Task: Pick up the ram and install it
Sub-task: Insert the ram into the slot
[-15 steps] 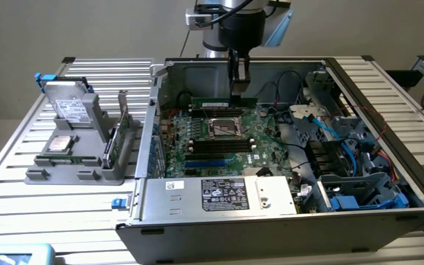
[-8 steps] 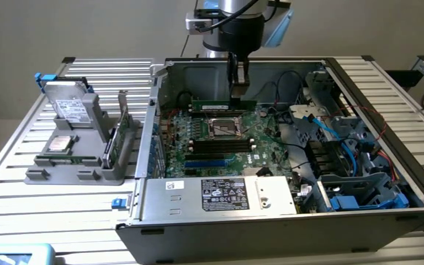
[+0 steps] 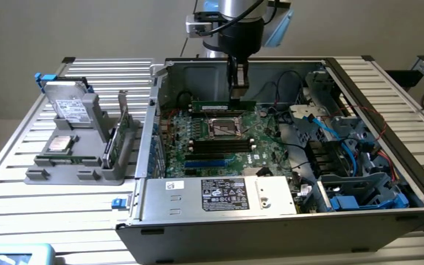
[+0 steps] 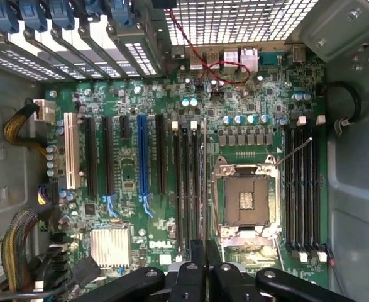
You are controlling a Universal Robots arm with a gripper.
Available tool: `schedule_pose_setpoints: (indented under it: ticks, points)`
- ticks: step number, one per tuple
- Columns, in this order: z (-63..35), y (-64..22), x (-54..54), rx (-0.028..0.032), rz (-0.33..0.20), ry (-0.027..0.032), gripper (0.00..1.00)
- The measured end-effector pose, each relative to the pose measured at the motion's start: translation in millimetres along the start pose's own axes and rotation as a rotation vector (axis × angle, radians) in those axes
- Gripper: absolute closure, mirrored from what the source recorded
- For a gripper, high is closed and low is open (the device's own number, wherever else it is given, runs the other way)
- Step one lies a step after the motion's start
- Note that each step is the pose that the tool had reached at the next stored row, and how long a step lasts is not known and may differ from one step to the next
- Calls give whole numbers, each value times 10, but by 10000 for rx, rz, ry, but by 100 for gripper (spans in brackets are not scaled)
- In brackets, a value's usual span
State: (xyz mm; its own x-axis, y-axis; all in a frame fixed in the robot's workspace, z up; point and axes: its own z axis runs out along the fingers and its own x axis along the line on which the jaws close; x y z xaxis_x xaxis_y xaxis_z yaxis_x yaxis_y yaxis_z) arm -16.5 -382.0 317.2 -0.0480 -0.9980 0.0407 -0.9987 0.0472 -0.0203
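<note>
Hand (image 3: 238, 98) pinched the ram (image 3: 223, 105) by its upper edge. The ram stood on edge inside the computer case (image 3: 271, 237), beside the CPU socket (image 3: 225, 128) on the motherboard (image 4: 253, 94). Step judged: alignment for insertion, ram not yet seated; this calls for its edge parallel over a memory slot (image 4: 303, 189). Legible: DELL mark (image 4: 156, 242); power-supply label (image 3: 225, 194) unreadable.
</note>
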Motion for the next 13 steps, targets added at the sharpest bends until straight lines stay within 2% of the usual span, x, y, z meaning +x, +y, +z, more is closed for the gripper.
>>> schedule_pose_setpoints:
  ticks: [10,13]
  points:
    - [181,-1,-5,10,-2,0,88]
    - [228,-1,-6,16,-2,19,88]
